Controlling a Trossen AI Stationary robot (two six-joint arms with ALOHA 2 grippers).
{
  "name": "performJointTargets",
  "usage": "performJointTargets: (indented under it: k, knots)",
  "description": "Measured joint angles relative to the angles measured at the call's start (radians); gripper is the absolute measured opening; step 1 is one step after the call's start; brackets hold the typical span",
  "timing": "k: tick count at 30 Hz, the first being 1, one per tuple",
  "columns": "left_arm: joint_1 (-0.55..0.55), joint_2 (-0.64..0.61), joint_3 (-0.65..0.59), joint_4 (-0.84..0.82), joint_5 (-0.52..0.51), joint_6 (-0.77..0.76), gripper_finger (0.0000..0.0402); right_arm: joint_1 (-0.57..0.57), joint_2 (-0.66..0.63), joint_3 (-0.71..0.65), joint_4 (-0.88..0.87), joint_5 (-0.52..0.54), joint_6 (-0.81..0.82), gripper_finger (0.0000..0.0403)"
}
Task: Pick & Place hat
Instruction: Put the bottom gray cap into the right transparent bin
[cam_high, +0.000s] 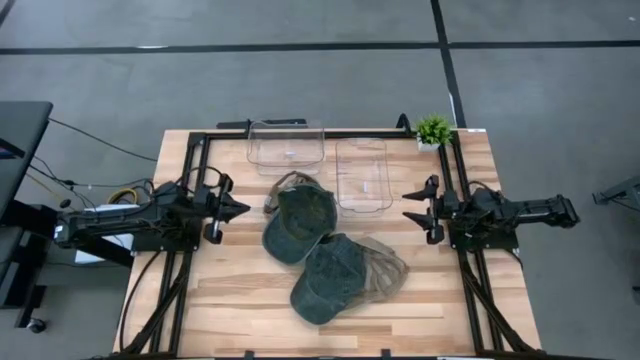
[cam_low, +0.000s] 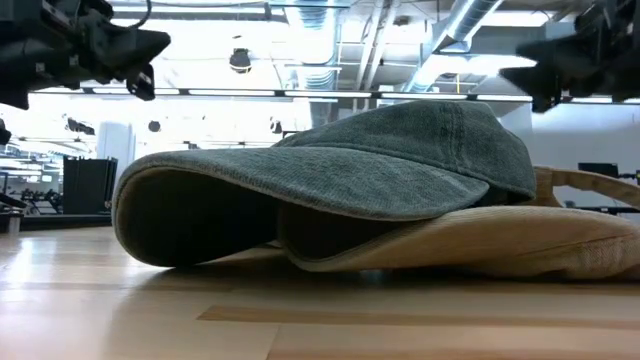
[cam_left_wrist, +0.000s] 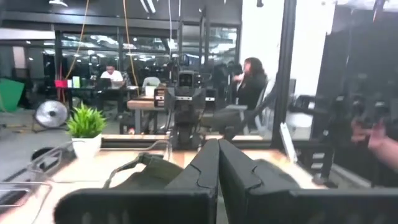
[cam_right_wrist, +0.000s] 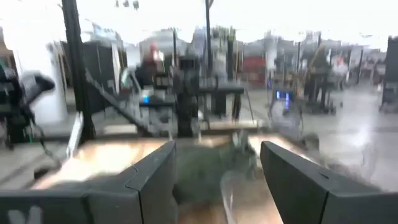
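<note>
pre-grasp step, nothing lifted yet. green hat (cam_high: 298, 222) at table centre, second green hat (cam_high: 330, 280) at five o'clock from it, over a tan hat (cam_high: 385, 270). left gripper (cam_high: 238, 209) at nine o'clock — fingers pressed together; right gripper (cam_high: 412, 205) at three o'clock — spread wide. next, probably: descend onto a brim, carry toward clear bins (cam_high: 286, 146) at twelve o'clock.

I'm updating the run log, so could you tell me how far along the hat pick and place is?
Nothing looks done yet. Both bins look empty, and the three hats, two green and one tan, lie piled on the table. Nothing is in hand: the left gripper is shut on nothing, the right gripper is open, and each hangs off its side of the pile. Every pick and place is left.
</note>
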Motion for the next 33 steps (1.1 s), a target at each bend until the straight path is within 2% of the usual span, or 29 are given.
performJointTargets:
  k: [4,10,13,17,23,25,30,33]
  knots:
    - [-0.013,0.002,0.0,0.026,0.001,-0.002,0.0006,0.001,-0.001,0.0,0.165,-0.003,0.042,0.0224]
    - [-0.017,0.008,0.0,0.035,0.0,-0.063,0.0006,0.0,-0.001,0.003,0.354,-0.003,0.244,0.0224]
    - [-0.017,0.015,0.0,0.041,0.0,-0.083,0.0006,-0.001,0.0,0.021,0.347,0.013,0.249,0.0223]
    - [-0.017,0.032,0.0,0.061,0.0,-0.077,0.0006,-0.001,0.0,0.029,0.344,0.099,0.132,0.0222]
    - [-0.017,0.059,0.0,0.065,0.0,-0.078,0.0006,0.0,0.0,0.029,0.347,0.191,0.231,0.0221]
    - [-0.017,0.076,0.0,0.069,-0.004,-0.078,0.0006,0.0,0.0,0.03,0.352,0.19,0.19,0.0221]
    - [-0.017,0.14,0.0,0.113,-0.122,-0.076,0.0006,0.0,0.003,0.032,0.34,0.191,0.058,0.0221]
    - [-0.016,0.197,0.026,0.121,-0.177,-0.062,0.0006,0.0,0.035,0.059,0.249,0.191,0.041,0.0221]
